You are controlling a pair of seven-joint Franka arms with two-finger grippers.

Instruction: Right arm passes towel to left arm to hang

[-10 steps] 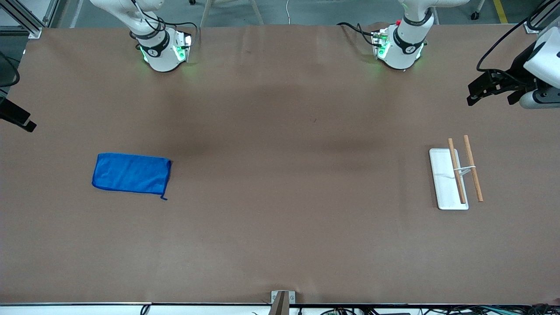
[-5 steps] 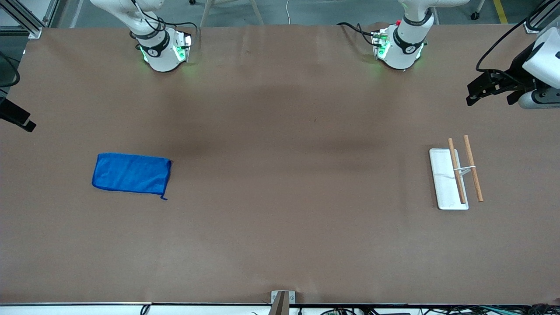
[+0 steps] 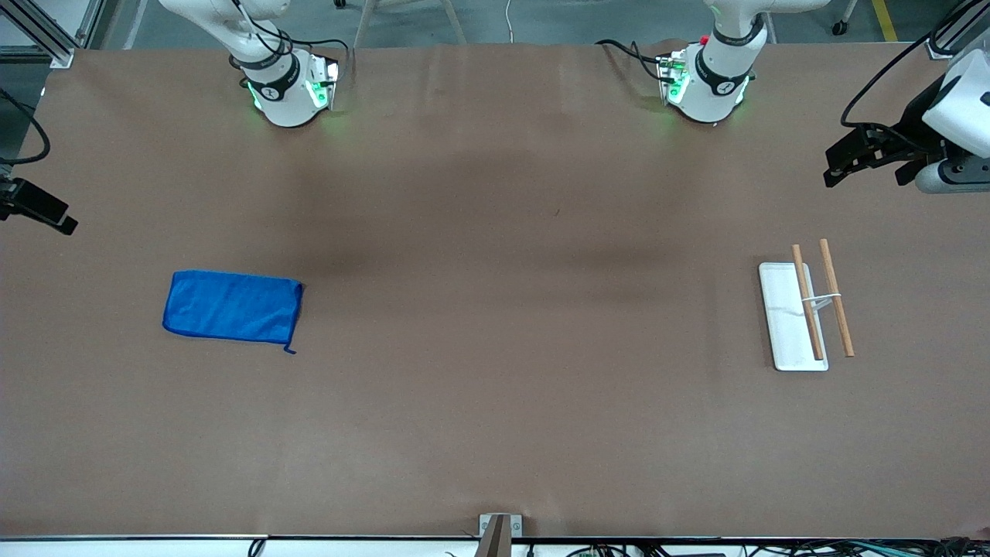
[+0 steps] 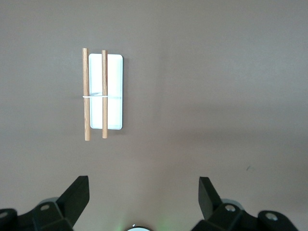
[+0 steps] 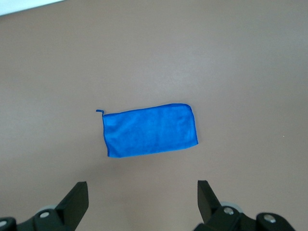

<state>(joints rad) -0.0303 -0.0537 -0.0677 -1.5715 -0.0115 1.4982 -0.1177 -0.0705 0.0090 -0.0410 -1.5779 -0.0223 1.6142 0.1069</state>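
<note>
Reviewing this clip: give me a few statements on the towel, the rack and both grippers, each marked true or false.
1. The blue towel lies flat on the table. True.
2. The right gripper is shut on the towel. False: it is open, above the towel, apart from it.
3. The towel rack stands toward the left arm's end. True.
4. The towel hangs over the rack's wooden rods. False: the rods are bare.
5. The left gripper is open. True.

Right hand point(image 3: 54, 220) — edge-cropped, perhaps open — left arm point(image 3: 955, 108) likewise.
</note>
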